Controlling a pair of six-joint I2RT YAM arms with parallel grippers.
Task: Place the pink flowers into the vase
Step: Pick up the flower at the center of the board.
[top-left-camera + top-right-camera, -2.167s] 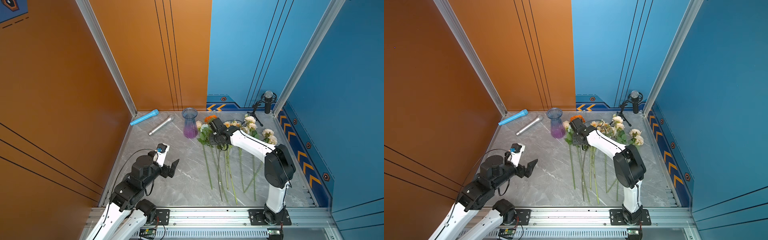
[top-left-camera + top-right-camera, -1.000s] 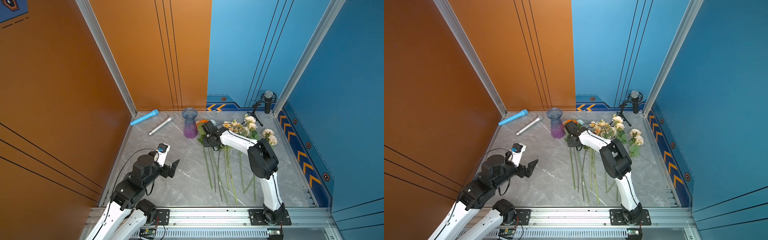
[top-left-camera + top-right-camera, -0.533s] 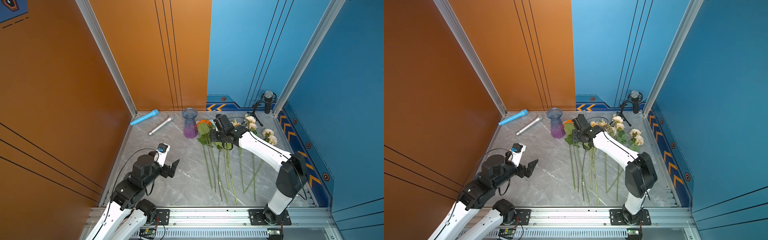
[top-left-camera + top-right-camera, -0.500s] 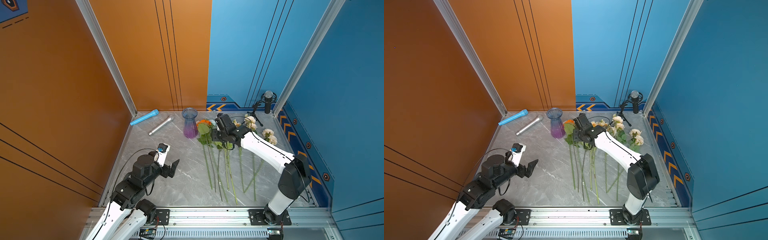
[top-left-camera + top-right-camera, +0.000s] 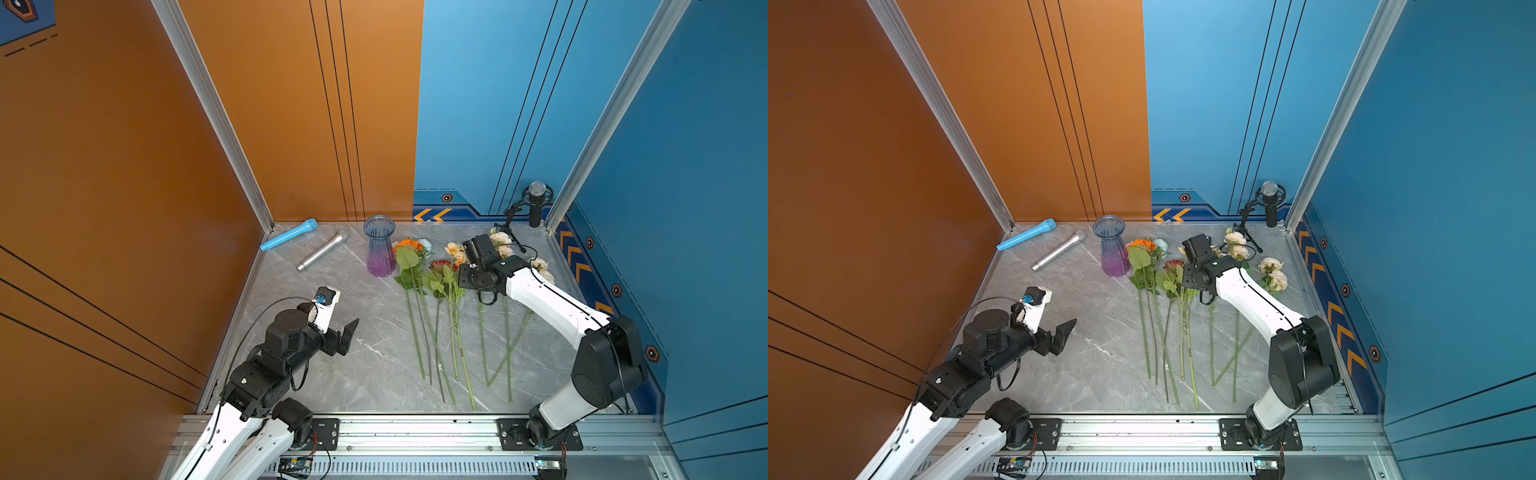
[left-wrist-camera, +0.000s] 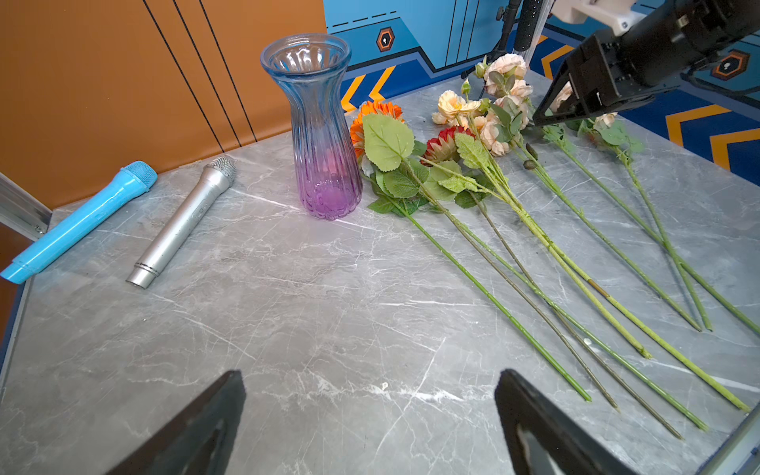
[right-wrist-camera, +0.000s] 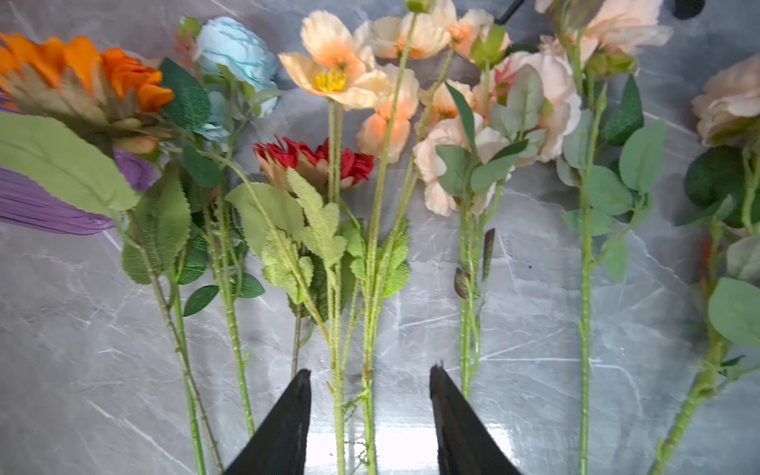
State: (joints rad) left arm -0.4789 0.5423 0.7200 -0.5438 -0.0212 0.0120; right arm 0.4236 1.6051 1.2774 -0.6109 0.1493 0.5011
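Grey marble counter (image 5: 374, 365) in a top view: the vase (image 5: 379, 249) stands upright near its 12 o'clock edge; the pink flowers (image 5: 500, 240) lie flat at the vase's 3 o'clock, partly under the right arm (image 5: 548, 299). Left wrist view: the left gripper (image 6: 370, 382) gapes wide above the counter. Right wrist view: the right gripper (image 7: 370, 374) has its jaws apart, astride the stems of the peach flowers (image 7: 335, 70).

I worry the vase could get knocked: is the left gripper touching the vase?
Apart. In the left wrist view a broad stretch of bare table lies between the left gripper and the vase; both top views agree.
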